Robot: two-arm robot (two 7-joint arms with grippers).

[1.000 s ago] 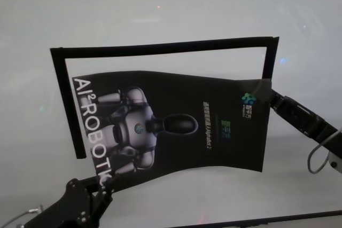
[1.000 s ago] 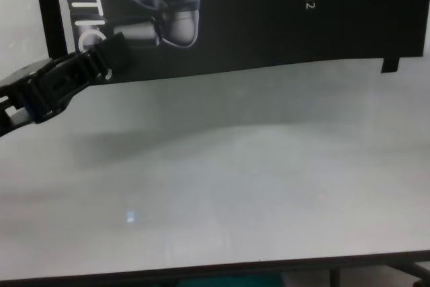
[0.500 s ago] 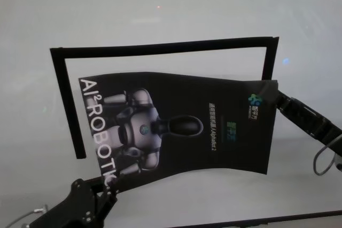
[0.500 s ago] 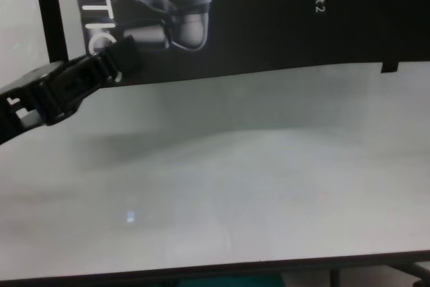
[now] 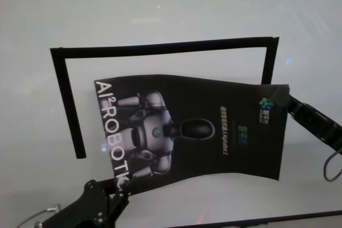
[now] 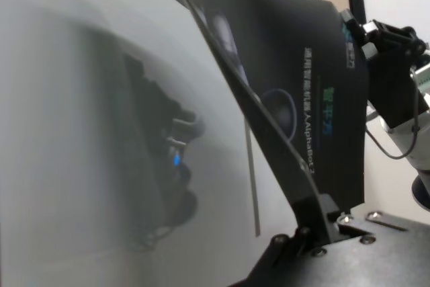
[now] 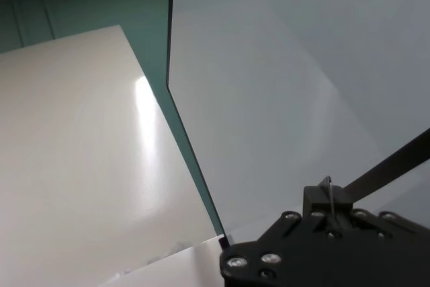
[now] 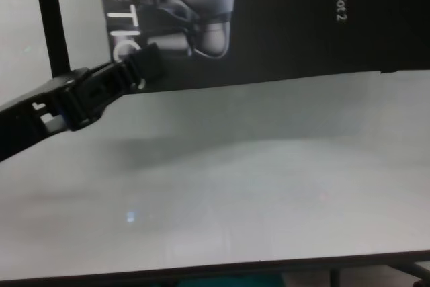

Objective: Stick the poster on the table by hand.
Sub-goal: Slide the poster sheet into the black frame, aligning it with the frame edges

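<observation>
Two hands hold one sheet, listed from my left. Left hand (image 5: 120,188): low at the near left, closed on the poster's (image 5: 203,126) near-left corner by the letters "OTIC"; my chest view shows its fingers (image 8: 144,65) clamped over that edge. Poster: black, printed with a silver-grey robot and "AlphaBot 2" text, held above the tabletop (image 5: 160,14), bowed along its length and not lying flat; it casts a shadow on the white surface below. Black tape frame (image 5: 160,48): three narrow strips on the tabletop, one down the left, one across the far side, one short on the right; the poster overlaps its right part. Right hand (image 5: 288,101): at the far right, gripping the poster's far-right corner beside the coloured logo, its arm running off to the right.
</observation>
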